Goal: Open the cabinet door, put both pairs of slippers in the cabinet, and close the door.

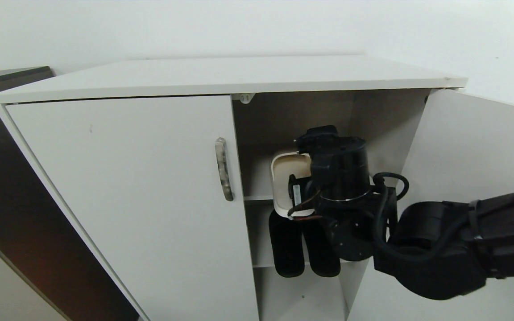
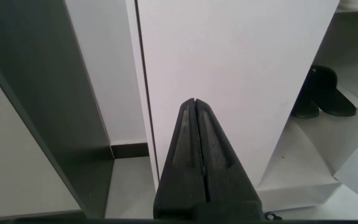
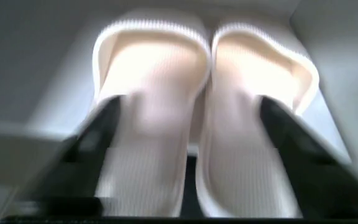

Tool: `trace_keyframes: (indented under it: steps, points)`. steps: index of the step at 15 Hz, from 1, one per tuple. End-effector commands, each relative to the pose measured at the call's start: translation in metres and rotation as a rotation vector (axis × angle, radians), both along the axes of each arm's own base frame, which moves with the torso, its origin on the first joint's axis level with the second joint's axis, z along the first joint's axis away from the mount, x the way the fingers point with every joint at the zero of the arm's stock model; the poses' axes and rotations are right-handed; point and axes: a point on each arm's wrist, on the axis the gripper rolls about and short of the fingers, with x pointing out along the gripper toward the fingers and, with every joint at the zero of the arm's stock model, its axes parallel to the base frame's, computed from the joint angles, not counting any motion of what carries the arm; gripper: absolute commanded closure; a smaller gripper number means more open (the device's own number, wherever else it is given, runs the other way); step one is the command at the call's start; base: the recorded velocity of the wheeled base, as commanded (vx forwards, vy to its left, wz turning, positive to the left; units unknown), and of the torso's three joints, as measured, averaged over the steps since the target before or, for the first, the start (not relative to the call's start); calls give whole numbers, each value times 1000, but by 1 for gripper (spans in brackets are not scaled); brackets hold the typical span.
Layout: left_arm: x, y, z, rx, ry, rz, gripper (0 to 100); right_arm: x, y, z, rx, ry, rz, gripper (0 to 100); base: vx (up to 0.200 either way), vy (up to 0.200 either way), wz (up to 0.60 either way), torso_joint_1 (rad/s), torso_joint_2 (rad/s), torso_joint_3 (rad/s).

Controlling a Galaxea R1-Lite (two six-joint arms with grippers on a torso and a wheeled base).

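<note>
Head view: cabinet (image 1: 221, 76) with right door (image 1: 471, 147) swung open and left door (image 1: 118, 178) closed. Black slippers (image 1: 288, 249) on the lower shelf, toes over its edge; cream slippers (image 1: 288, 171) lying on the upper shelf.

Left wrist view: left hand (image 2: 194, 106) pressed closed, empty, before the closed door.

Right wrist view: right hand (image 3: 197, 118) spread wide, at the cream pair, side by side on the shelf.

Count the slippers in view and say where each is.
4. Two black slippers lie side by side on a lower cabinet shelf, ends overhanging. Two cream slippers lie side by side on the shelf above, by the open right tool. The shut door could hide more.
</note>
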Motion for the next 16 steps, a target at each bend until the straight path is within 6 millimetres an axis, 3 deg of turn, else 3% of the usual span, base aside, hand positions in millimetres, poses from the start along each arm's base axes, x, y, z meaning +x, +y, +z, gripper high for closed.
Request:
trace_keyframes:
  steps: [1,6,16]
  points:
    - [0,0,0,0,1,0,100,-29,-12,1,14,-10,44,100,0,0,0,0,0,0]
    - [0,0,0,0,1,0,100,-48,-21,-8,12,-5,88,100,0,0,0,0,0,0]
    - [0,0,0,0,1,0,100,-48,-21,-10,6,0,89,100,0,0,0,0,0,0]
